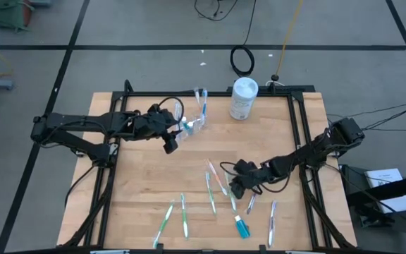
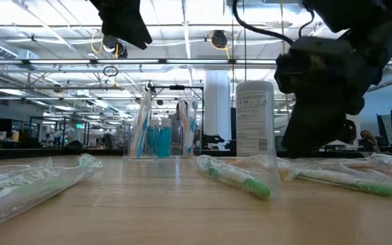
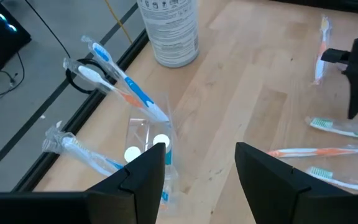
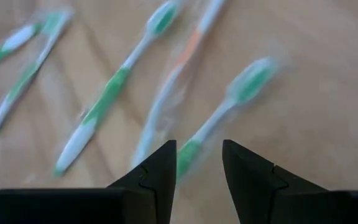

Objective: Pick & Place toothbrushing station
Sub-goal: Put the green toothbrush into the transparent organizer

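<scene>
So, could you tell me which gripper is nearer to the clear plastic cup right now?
The left one. The left gripper hovers open right beside the clear plastic cup, while the right gripper is across the table, low over the loose toothbrushes.

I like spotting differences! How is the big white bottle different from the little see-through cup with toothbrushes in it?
The white canister is solid white with a printed label; the clear cup is see-through. The canister is taller, the cup wider. The canister is closed on top, while the cup is open, with wrapped toothbrushes sticking out at a slant. Both stand upright at the table's far side.
</scene>
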{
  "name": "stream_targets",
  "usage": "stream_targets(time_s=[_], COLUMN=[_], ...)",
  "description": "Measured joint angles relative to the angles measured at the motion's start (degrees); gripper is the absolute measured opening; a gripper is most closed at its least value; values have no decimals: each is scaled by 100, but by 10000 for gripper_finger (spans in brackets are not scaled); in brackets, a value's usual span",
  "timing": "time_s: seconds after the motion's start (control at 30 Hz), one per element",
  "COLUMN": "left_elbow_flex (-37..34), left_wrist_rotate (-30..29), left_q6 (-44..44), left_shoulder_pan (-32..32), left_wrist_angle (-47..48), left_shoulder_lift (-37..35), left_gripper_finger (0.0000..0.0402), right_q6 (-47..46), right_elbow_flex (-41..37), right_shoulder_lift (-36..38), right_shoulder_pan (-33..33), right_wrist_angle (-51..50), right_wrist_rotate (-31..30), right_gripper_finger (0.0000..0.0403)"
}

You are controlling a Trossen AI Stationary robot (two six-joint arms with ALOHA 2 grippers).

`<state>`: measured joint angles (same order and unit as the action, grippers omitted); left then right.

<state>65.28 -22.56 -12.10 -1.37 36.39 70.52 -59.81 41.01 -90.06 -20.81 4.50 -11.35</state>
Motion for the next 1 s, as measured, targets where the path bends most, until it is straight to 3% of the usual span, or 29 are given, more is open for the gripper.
stream_targets(time_s=[0.3, 0.6, 0.77, 1.0], left_elbow_flex=[-2, -2, -2, -2], left_wrist_rotate=[1, -1, -1, -1], left_q6=[-109, -60, -52, -50], left_shoulder_pan=[1, 2, 1, 2], left_wrist_angle=[0, 2, 0, -7], left_shoulder_lift=[0, 0, 0, 0], left_gripper_finger=[200, 200, 200, 200], right_q6=[101, -275, 74, 89], right_elbow_flex=[1, 7, 11, 11], right_shoulder_lift=[-8, -596, -758, -761], right_shoulder_pan=[10, 10, 12, 21], right_wrist_angle=[100, 412, 790, 732], right_wrist_rotate=[-518, -536, -565, -536], right_gripper_finger=[121, 121, 120, 74])
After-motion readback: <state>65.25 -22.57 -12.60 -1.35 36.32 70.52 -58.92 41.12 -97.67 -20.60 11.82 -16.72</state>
